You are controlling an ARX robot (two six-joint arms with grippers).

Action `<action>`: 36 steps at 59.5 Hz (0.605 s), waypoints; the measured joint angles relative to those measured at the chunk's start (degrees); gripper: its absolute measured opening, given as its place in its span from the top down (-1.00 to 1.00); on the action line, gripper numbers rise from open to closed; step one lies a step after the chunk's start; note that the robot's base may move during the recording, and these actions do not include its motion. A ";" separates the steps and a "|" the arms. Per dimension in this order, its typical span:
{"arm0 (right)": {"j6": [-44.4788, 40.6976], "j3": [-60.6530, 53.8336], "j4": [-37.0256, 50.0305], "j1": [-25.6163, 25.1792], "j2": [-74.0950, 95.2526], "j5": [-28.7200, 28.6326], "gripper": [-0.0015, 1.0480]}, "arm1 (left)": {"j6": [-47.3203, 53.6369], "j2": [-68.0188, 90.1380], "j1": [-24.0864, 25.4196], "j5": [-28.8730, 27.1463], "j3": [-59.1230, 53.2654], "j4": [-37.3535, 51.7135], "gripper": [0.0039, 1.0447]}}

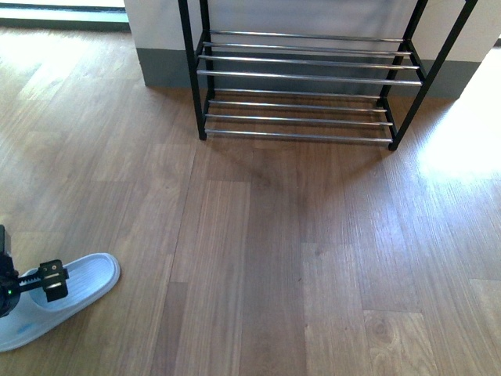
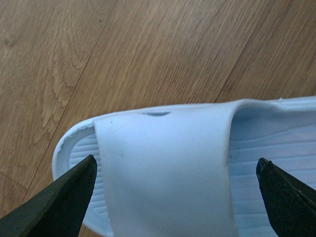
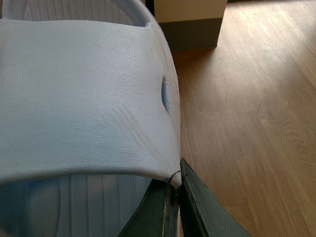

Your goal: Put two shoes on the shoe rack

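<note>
Item 1, shoe rack [image 1: 305, 74]: black thin posts and chrome rod shelves, two tiers in view, both bare of shoes; stands at the top centre of the front view on the wooden floor [image 1: 297, 258], against a pale wall [image 1: 156, 19] with a grey skirting band. Item 2, first slipper [image 1: 88, 278]: a pale blue-white slide with a broad strap and a ribbed footbed, not a laced sneaker; lies flat on the floor at the lower left corner of the front view, well apart from the rack, its rounded end pointing toward the upper right. Item 3, left end effector [image 1: 52, 282]: poised over the first slipper; in the left wrist view its two dark fingers [image 2: 64, 202] stand wide apart, one on each side of the strap, with no contact visible. Item 4, second slipper [image 3: 84, 98]: same make, textured strap with a small slot near its edge; seen only in the right wrist view, so its place relative to the rack cannot be told. Item 5, right end effector [image 3: 178, 170]: narrow, its fingers pinched together on the side rim of the second slipper just below the strap; not visible in the front view.
</note>
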 joint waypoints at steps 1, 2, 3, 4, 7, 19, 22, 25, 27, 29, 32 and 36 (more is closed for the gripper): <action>0.00 0.00 0.00 0.00 0.00 0.00 0.97 | 0.02 0.35 -0.04 0.20 0.79 -0.57 -0.83; 0.02 0.00 0.00 0.00 0.00 0.00 0.97 | 0.04 0.70 -0.15 -0.09 1.64 -1.18 -0.83; 0.00 0.00 0.00 0.00 0.00 0.00 0.97 | 0.02 1.05 -0.37 -0.48 2.51 -2.01 -0.83; 0.00 -0.02 0.00 0.00 0.00 0.02 0.97 | 0.02 1.49 -0.52 -0.76 3.41 -3.04 -0.83; 0.00 0.00 0.00 0.00 0.00 0.02 0.97 | -0.02 2.82 -0.59 -1.11 6.51 -6.54 -0.83; 0.02 0.00 0.00 0.00 0.00 0.02 0.97 | 2.67 5.57 -0.28 0.17 15.23 -16.15 -0.61; 0.00 0.00 0.00 0.00 0.00 0.04 0.97 | 3.15 5.57 -0.26 0.70 15.54 -16.31 -0.52; 0.02 0.00 0.00 0.00 0.00 0.02 0.97 | 3.67 5.57 -0.28 1.03 15.63 -16.31 -0.44; 0.02 0.00 0.00 0.00 0.00 0.02 0.97 | 4.11 5.55 -0.28 1.29 15.72 -16.26 -0.37; 0.00 0.00 0.00 0.00 0.00 0.00 0.97 | 4.61 5.57 -0.26 1.49 15.80 -16.13 -0.34; 0.00 0.00 0.00 0.00 0.00 0.02 0.97 | 6.08 5.75 -0.17 2.08 15.96 -15.47 -0.28; 0.00 0.00 0.00 0.00 0.00 0.02 0.97 | 7.76 5.99 0.09 2.27 16.02 -14.34 -0.19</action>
